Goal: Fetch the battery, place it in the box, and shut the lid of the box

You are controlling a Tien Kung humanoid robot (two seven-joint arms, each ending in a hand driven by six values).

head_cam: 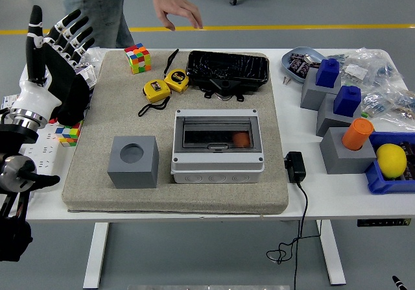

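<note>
Orange battery (241, 139) lies inside our closed grey box (217, 144) mid-surface; our left hand (55, 47) hovers wide, empty, over the left edge.

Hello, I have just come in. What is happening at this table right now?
Nothing is being handled. The robot's left hand is raised at the table's left edge, fingers spread and empty. The grey box sits on the mat with its clear lid shut, and something orange, probably the battery, shows inside. A person's hand hovers beyond the far side.
</note>
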